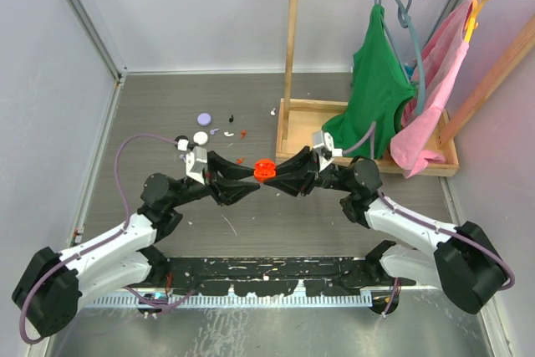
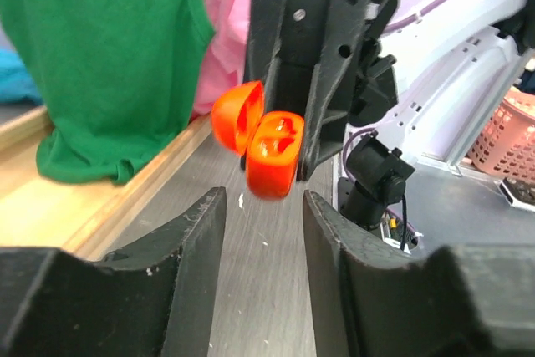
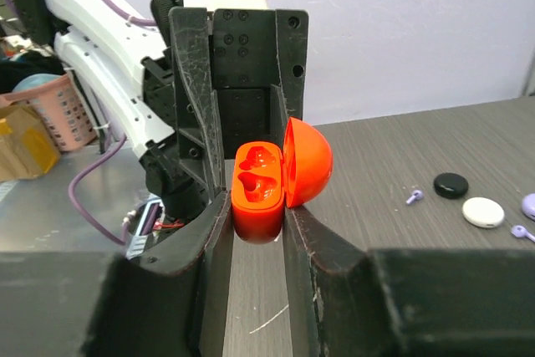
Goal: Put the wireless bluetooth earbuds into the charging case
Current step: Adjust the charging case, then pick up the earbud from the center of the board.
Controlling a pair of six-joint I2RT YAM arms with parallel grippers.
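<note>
Earbuds: tiny stemmed buds lie loose on the table, to the far left of where my claws meet, and well apart from the case.
Lilac bud: it lies flat on the table, near the black disc and the white disc.
Charging case: orange-red, held up above the middle of the table, between my two claws. The lid is swung open to one side and two moulded wells show inside.
Right claw: it is closed firmly on the lower body of the case, one finger on each side.
Left claw: the fingers stand apart and grip nothing. The case is just beyond the tips; I cannot tell whether they touch it.
Wooden rack: it stands at the far right, with a green garment and a pink garment hanging on it.
</note>
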